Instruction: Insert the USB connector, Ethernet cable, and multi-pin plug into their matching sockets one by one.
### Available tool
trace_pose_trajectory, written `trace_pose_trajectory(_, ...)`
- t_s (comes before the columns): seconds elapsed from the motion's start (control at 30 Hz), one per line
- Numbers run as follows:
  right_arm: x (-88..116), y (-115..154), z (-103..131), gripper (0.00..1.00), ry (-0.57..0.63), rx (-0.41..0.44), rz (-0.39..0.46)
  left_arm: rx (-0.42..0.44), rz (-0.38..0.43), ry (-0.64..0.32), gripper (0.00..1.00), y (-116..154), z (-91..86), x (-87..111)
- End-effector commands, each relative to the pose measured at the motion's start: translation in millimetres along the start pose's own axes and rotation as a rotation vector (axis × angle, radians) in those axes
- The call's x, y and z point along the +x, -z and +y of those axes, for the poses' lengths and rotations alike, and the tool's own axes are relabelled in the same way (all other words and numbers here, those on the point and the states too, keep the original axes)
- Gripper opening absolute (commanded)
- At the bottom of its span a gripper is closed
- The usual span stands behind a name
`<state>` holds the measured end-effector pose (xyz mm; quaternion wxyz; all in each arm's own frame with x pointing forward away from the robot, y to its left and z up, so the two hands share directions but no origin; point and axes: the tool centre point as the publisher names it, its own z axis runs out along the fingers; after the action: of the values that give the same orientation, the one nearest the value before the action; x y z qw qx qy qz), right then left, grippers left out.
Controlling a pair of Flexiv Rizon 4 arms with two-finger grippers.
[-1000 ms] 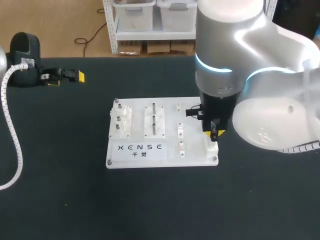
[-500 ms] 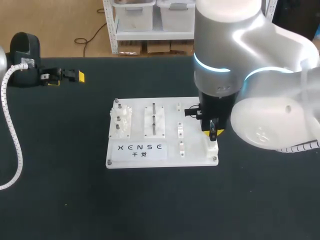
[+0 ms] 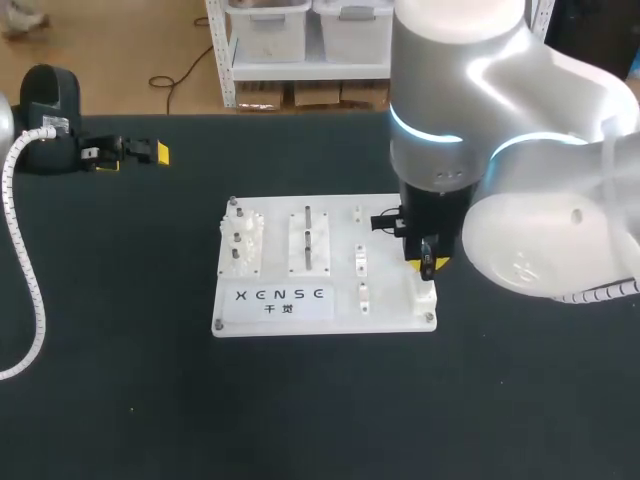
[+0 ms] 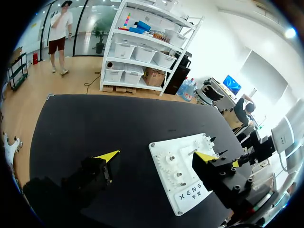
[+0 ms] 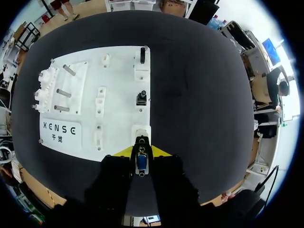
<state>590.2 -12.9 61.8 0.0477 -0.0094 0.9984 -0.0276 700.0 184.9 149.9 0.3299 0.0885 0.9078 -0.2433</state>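
Right fingers [image 5: 163, 152] clamped on multi-pin plug [image 5: 141, 162], held just ahead of the white socket [image 5: 141, 132] at the board [image 3: 345, 318] corner. Position barely shifts over the last second. Judgement: fine alignment, plug not seated. Left fingers [image 4: 107, 156] apart, empty, well away over the surface [image 3: 120, 350].

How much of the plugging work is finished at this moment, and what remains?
Seemingly done: the far black plug and the middle black plug sit in sockets on the white board. In hand: the right gripper is shut on the multi-pin plug, just short of the last white socket. Remaining: pushing it in. The left gripper is open, empty.
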Motion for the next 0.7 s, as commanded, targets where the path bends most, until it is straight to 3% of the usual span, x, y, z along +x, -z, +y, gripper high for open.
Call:
trace_pose_trajectory(0.03,0.8,-0.9,-1.9,0.00,-0.005,-0.001,-0.002,0.000,0.000,0.000,1.00,0.0,0.0,0.0)
trace_pose_trajectory(0.7,3.3,-7.0,-2.5,0.00,-0.008,-0.002,0.005,0.000,0.000,0.000,1.00,0.0,0.0,0.0)
